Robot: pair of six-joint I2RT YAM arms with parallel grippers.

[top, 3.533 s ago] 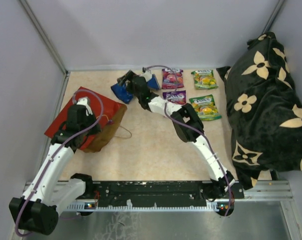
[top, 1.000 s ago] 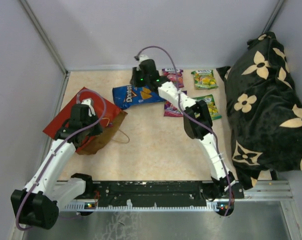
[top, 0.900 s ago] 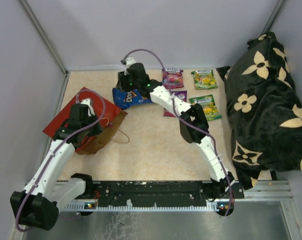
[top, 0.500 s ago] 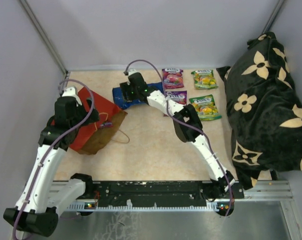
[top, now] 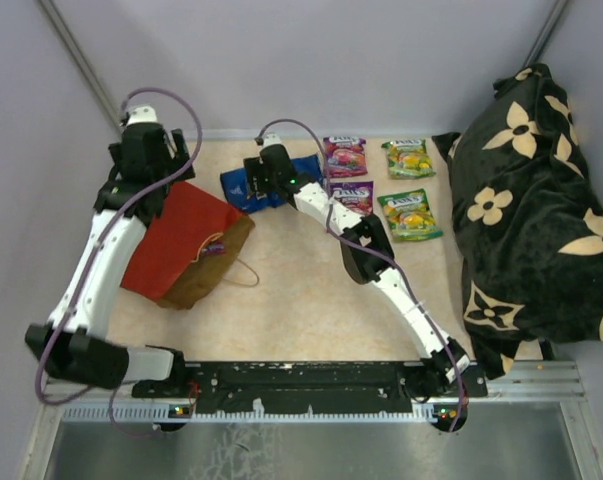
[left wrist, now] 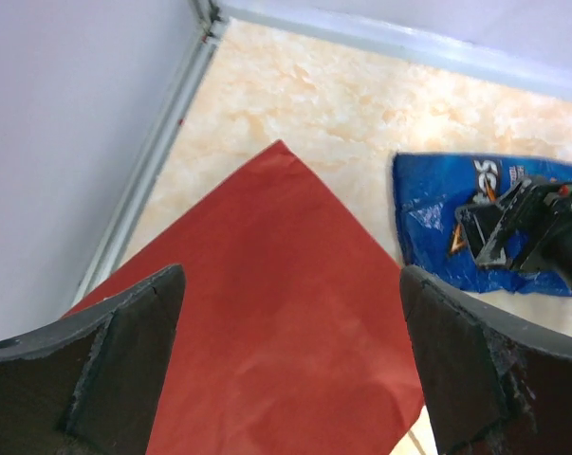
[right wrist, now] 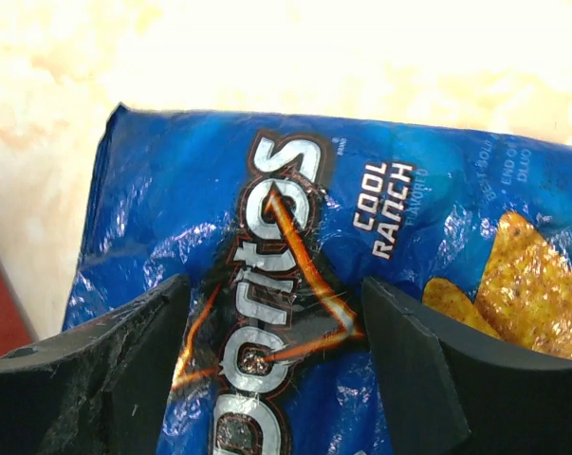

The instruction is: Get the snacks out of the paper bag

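The red paper bag (top: 176, 240) lies flat at the left, its brown mouth toward the front. My left gripper (top: 139, 172) hangs open above its back corner; in the left wrist view the gripper (left wrist: 290, 365) has only red paper (left wrist: 286, 303) below it. The blue Doritos bag (top: 303, 170) lies flat on the table behind the bag's right side. My right gripper (top: 255, 180) hovers open over it, fingers either side of the logo (right wrist: 286, 237). Two purple packets (top: 344, 157) (top: 349, 194) and two green packets (top: 408, 158) (top: 409, 213) lie to the right.
A big black flower-patterned cloth (top: 531, 200) fills the right side. Grey walls close the back and left, with a metal rail (left wrist: 148, 171) along the left edge. The bag's thin brown handle (top: 243, 270) loops onto the beige table (top: 311, 290).
My left gripper opened, let go of the paper bag and rose toward the back-left corner. My right gripper opened and the Doritos bag now lies flat beneath it.
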